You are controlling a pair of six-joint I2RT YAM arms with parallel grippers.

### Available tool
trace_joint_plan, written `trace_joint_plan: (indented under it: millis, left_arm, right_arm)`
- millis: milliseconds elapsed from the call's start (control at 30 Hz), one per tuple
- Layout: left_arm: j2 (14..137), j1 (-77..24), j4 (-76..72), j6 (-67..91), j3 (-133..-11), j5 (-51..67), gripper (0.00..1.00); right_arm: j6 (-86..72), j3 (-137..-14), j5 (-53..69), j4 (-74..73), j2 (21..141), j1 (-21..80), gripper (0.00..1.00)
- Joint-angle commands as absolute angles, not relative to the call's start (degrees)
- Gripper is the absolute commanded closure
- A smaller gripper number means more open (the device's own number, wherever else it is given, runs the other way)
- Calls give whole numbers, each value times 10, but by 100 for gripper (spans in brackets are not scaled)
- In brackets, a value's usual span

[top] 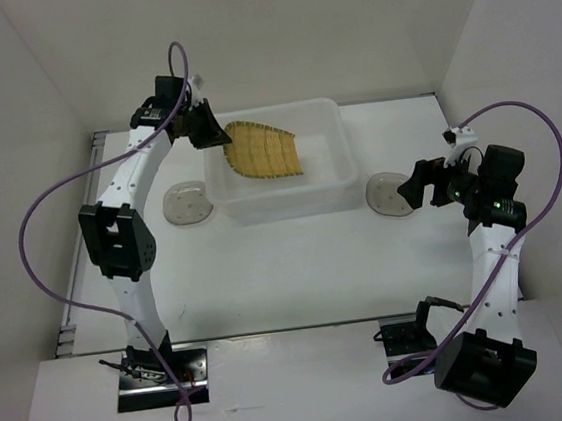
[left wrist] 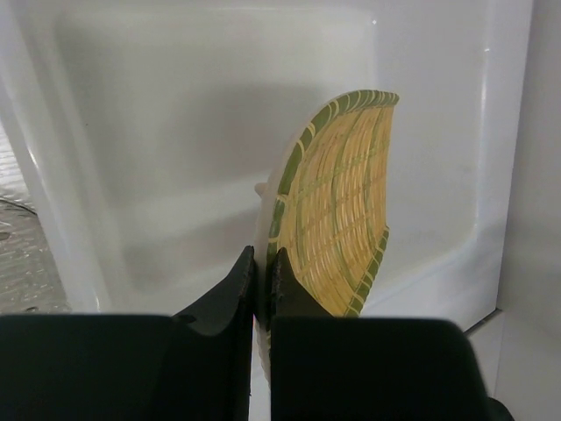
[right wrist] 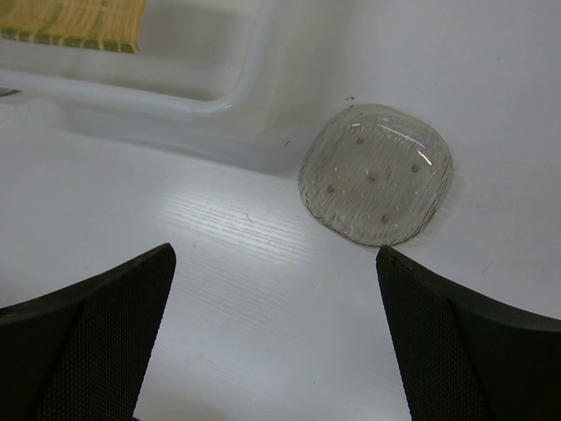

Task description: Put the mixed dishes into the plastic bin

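Tan-yellow with a grid pattern and a green border, the fan-shaped plate [left wrist: 337,210] is pinched at its broad, rounded end between my left gripper [left wrist: 263,289] fingers, which are pressed onto both faces of it. The plate stands tilted on edge inside the outline of the plastic bin [top: 290,201], in the bin's left half. I cannot tell whether the plate touches the bin floor.

The bin, translucent white with rounded corners, sits on the white table [top: 297,269] at mid-width, nearer the far edge than the near edge.

One smoky-grey dish [top: 187,202] lies flat on the table just beside the bin's near-left corner, on the side toward the desk's left edge. A second smoky-grey dish [right wrist: 377,173] lies flat just beside the bin's near-right corner, on the side toward the desk's right edge.

My right gripper [top: 421,184] hangs above the table close to this second dish, on its right-edge side. Its jaws are spread wide, hold nothing, and are clear of the dish.
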State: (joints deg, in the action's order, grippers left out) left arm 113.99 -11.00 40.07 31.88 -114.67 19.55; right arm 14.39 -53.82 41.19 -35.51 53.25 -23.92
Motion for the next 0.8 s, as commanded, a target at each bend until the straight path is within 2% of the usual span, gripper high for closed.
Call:
trace_joint_plan:
  millis: [0,767]
  left_arm:
    - [1171,-114,387,302,-1183,261,100]
    - [1296,-87,337,268,-1086,223,100]
  right_arm:
    - [138,-533,414,-328,525,-237,0]
    - [133,-533,409,-328,535,-237,0]
